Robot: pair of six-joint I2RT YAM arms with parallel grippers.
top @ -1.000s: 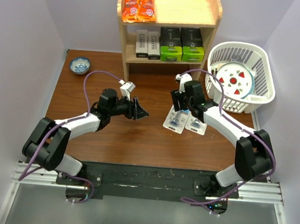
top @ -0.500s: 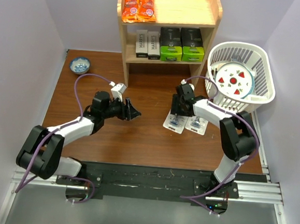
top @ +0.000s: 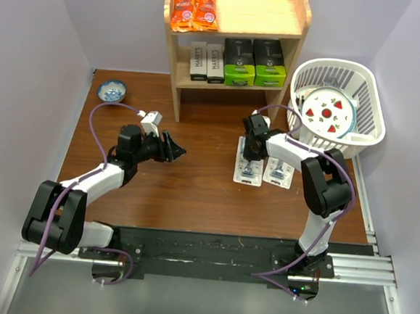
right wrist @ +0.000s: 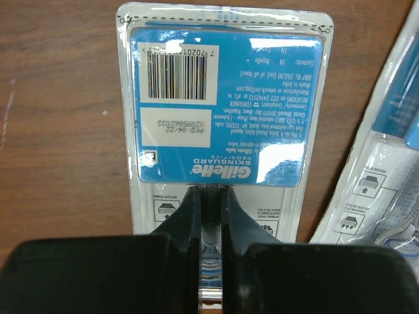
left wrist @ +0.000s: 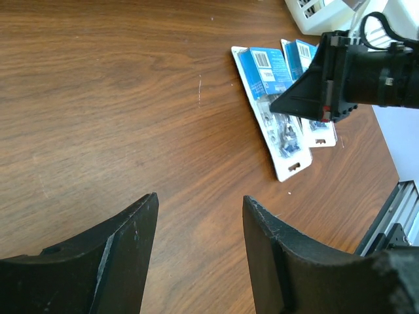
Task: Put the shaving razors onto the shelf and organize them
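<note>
Pinching raised middle of left razor card (right wrist: 216, 98) in right gripper (right wrist: 209, 191) for a lift to shelf (top: 268, 16); left gripper (left wrist: 200, 199) gaping, empty.

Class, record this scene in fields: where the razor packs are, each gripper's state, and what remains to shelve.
On shelf, lower board: two HARRY'S packs, two black boxes
On table: two blister cards, side by side
Right gripper: shut on the card farther from the basket
Left gripper: open, empty, above the table
Left to shelve: both cards
</note>
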